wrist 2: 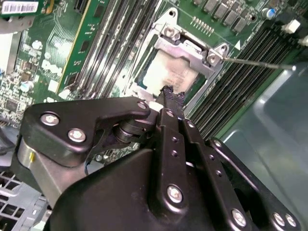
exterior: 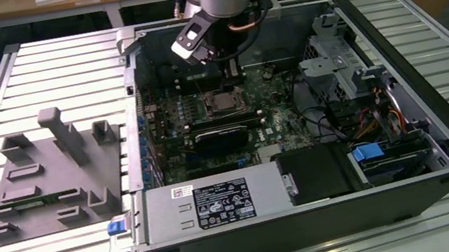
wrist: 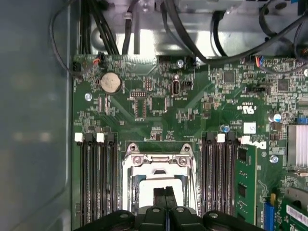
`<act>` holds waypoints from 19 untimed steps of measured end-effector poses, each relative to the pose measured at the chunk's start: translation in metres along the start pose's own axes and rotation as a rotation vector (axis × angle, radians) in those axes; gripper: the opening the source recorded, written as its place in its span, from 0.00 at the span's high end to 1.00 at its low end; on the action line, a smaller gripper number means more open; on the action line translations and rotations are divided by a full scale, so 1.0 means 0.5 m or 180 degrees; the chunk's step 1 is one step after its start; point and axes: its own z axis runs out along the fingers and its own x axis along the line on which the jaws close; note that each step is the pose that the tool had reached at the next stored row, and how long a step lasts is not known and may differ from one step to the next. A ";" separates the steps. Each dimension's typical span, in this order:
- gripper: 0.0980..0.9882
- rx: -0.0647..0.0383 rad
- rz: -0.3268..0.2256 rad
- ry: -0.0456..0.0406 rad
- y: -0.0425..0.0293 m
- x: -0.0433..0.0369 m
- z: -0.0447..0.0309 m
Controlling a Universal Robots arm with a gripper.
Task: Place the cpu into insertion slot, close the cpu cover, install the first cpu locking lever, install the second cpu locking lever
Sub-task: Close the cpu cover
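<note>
The insertion slot (exterior: 223,103) sits in the middle of the green board inside the open computer case. The pale silver cpu (wrist 2: 166,72) (wrist: 144,195) lies flat in it. The silver cpu cover (wrist 2: 188,48) (wrist: 156,161) frames the chip, which shows through its window. A thin metal locking lever (wrist 2: 255,62) (wrist: 193,179) sticks out beside the socket. My gripper (exterior: 231,72) (wrist 2: 169,92) (wrist: 165,193) hangs right over the chip, shut, with nothing between its fingers. Whether the tips touch the chip I cannot tell.
Black memory slots (wrist: 96,183) flank the socket on both sides. A black module (exterior: 217,137) lies just in front of it, cables and a drive cage (exterior: 341,63) to the exterior view's right. A grey fixture plate (exterior: 52,177) rests outside the case.
</note>
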 end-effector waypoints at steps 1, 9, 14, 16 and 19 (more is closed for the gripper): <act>1.00 -0.0002 0.0000 0.0000 -0.003 0.000 0.002; 1.00 -0.0008 0.0000 0.0000 -0.018 0.000 0.016; 1.00 -0.0008 0.0000 0.0000 -0.019 0.000 0.017; 1.00 -0.0008 -0.0009 0.0000 -0.019 0.000 0.017; 1.00 -0.0009 -0.0142 0.0000 -0.019 0.000 0.017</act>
